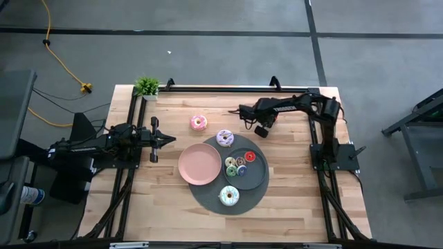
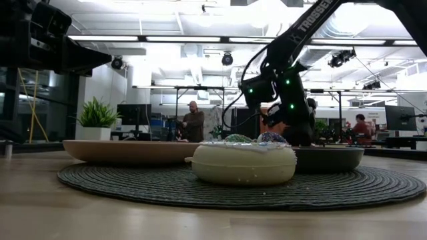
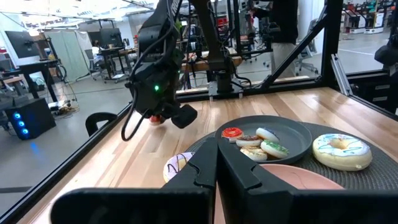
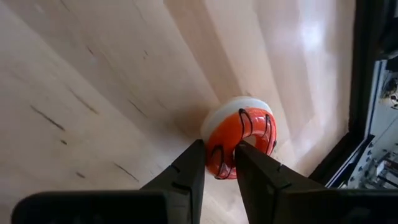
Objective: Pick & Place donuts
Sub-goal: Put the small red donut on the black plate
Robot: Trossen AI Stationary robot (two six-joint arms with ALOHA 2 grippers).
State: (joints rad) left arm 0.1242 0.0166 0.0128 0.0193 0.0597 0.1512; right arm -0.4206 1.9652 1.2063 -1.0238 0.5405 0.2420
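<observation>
The right tool (image 4: 217, 163) is over the far side of the tabletop (image 1: 291, 207), its fingers pinched on the rim of a small red donut (image 4: 244, 142) against the wood. The left tool (image 1: 168, 139) waits closed and empty beside the pink plate (image 1: 199, 164). More small donuts (image 1: 235, 166) sit in the grey plate (image 1: 257, 173)

a robotics lab in an open-plan workshop hall: beyond the wooden table (image 1: 166, 207), the low view shows ceiling strip lights (image 2: 193, 39), rows of desks with monitors (image 2: 400, 119), and people (image 2: 193, 121) standing behind the table.
</observation>
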